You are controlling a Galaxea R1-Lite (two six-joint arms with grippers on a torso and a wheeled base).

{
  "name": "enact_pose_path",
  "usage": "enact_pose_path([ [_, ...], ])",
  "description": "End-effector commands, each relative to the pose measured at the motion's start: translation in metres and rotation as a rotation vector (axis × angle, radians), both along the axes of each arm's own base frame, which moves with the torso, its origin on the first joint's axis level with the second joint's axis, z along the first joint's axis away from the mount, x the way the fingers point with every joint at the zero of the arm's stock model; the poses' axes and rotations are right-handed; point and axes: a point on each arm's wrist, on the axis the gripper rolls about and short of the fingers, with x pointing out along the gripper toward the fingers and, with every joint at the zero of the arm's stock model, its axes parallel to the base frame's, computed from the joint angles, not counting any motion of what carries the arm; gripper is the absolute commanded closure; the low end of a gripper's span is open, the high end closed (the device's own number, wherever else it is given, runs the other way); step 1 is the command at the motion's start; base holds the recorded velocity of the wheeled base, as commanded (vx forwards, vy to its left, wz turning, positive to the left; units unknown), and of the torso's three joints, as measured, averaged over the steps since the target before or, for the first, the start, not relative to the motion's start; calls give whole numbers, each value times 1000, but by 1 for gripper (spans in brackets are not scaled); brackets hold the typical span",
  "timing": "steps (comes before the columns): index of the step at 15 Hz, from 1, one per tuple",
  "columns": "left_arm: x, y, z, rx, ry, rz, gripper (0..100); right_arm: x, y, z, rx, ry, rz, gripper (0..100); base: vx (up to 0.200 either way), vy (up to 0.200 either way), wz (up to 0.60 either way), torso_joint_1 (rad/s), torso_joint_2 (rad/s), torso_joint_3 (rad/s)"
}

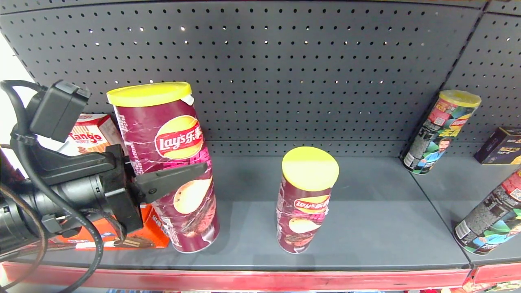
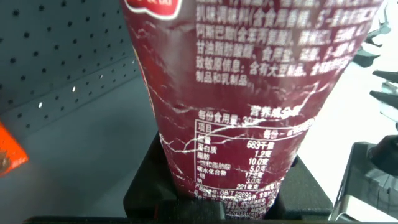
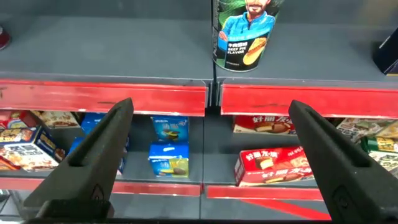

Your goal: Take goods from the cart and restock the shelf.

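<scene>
A tall maroon chips can [image 1: 167,162] with a yellow lid is held in the air at the left of the grey shelf [image 1: 374,219], leaning slightly. Its base is close to the red front edge [image 1: 260,278]. My left gripper [image 1: 183,175] is shut on its middle, with one black finger [image 1: 175,179] across the front. In the left wrist view the can's printed side [image 2: 249,93] rises close ahead. A second, shorter-looking maroon can [image 1: 307,199] stands upright at mid-shelf, apart from the first. My right gripper [image 3: 214,180] hangs open and holds nothing, in front of the red shelf edge [image 3: 106,96].
Behind the held can are a white snack box [image 1: 91,134] and an orange box [image 1: 142,238]. Two dark cans with green print [image 1: 441,132] [image 1: 488,219] and a dark box [image 1: 498,146] fill the right. Blue boxes [image 3: 169,149] and red boxes [image 3: 267,165] line the lower shelf.
</scene>
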Motion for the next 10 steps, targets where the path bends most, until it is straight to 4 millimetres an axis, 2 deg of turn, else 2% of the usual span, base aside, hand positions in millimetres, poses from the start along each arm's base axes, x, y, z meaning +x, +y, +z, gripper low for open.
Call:
enact_pose_path([
  [1, 1, -4, 1, -1, 0, -15, 100, 0, 0, 0, -4, 3, 1, 0, 0, 0, 0, 0, 0, 0],
  [5, -1, -3, 2, -4, -10, -13, 100, 0, -2, 0, 29, 1, -71, 0, 0, 0, 0, 0, 0, 0],
  [10, -2, -3, 1, 0, -11, -16, 100, 0, -1, 1, 12, -1, -57, 0, 0, 0, 0, 0, 0, 0],
])
